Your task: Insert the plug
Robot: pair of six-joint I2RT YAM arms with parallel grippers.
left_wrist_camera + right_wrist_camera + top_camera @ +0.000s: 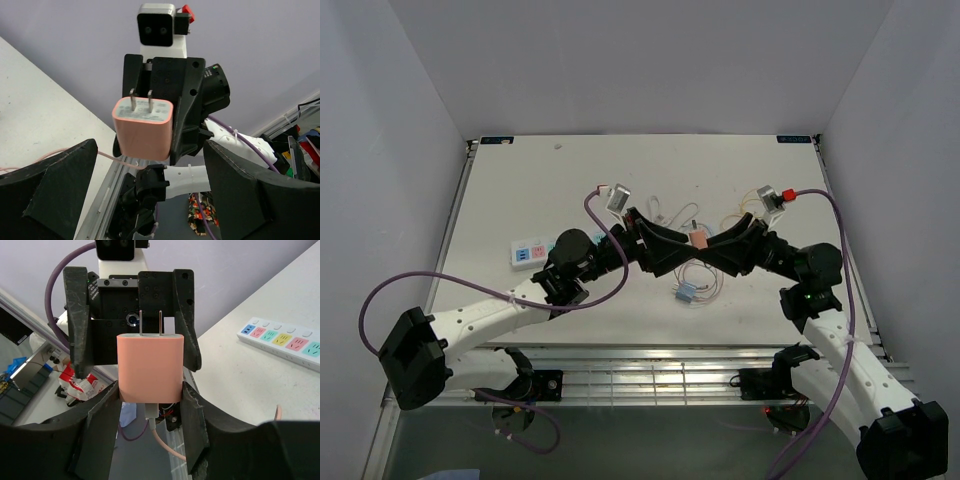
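Note:
A pink two-prong plug (698,240) is held in the air above the middle of the table, where my two grippers meet. My right gripper (151,387) is shut on the plug (150,367), gripping its sides, with the prongs pointing away from it and a pink cable (165,445) hanging from its base. My left gripper (150,145) is open, its fingers spread wide on either side of the plug (144,130) without touching it. The white power strip (530,254) with coloured sockets lies on the table at the left and also shows in the right wrist view (280,342).
Loose thin cables and a small blue connector (686,292) lie on the table below the grippers. More looped cable (670,212) lies behind them. The table's metal front rail (650,375) runs between the arm bases.

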